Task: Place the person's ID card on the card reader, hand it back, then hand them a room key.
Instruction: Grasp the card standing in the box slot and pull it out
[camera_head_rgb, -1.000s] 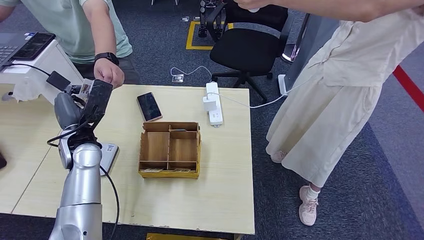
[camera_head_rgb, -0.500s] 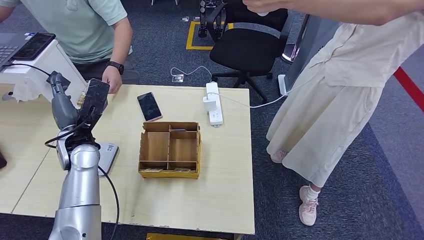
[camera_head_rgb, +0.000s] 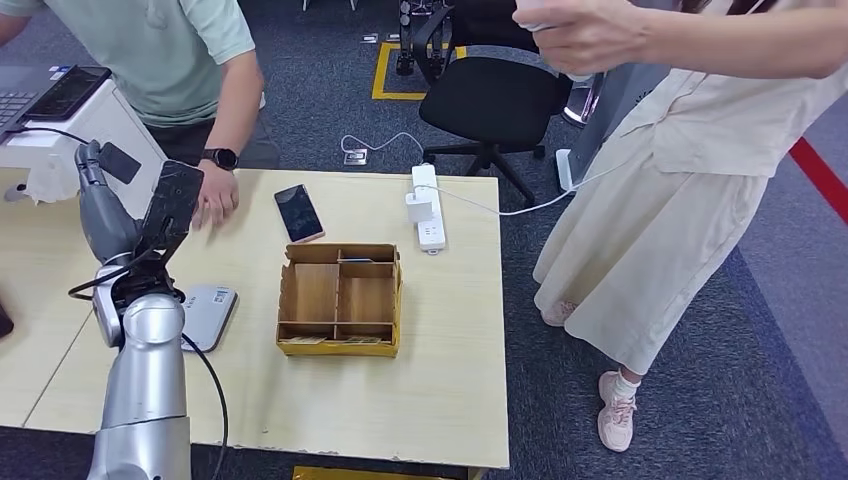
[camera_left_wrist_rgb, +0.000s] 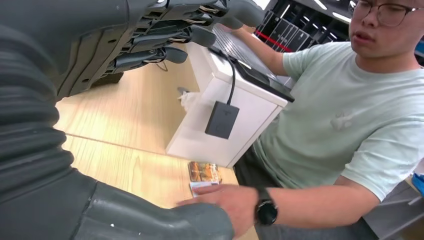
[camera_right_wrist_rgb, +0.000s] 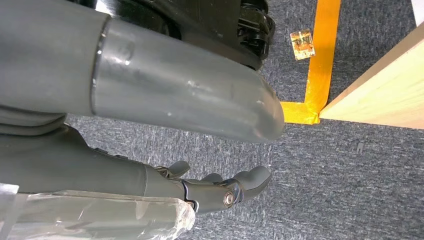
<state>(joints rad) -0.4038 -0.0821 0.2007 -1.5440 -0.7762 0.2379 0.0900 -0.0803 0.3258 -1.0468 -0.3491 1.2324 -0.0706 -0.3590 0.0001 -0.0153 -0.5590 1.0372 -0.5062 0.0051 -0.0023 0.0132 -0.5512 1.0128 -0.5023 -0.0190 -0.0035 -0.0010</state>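
My left hand (camera_head_rgb: 165, 205) is raised over the table's far left corner, fingers apart and holding nothing; in the left wrist view its fingers (camera_left_wrist_rgb: 165, 40) and thumb stand spread. Just beyond it, a seated person's hand (camera_head_rgb: 214, 197) rests on the table over the ID card (camera_left_wrist_rgb: 202, 173), which lies flat by the white stand. Below my left forearm lies the grey card reader (camera_head_rgb: 207, 313). The brown divided box (camera_head_rgb: 340, 298) holds key cards (camera_head_rgb: 335, 341) in its near slot. My right hand (camera_right_wrist_rgb: 220, 189) hangs beside the table over the carpet, holding nothing.
A black phone (camera_head_rgb: 298, 212) and a white power strip (camera_head_rgb: 430, 205) lie at the table's far side. A laptop on a white stand (camera_head_rgb: 60, 110) sits far left. A second person in beige (camera_head_rgb: 680, 200) stands to the right, arm stretched across the top. An office chair (camera_head_rgb: 495, 100) stands behind.
My left hand let go of the card and the person lowered their hand to the table. My left hand drew back to the left with nothing in it.
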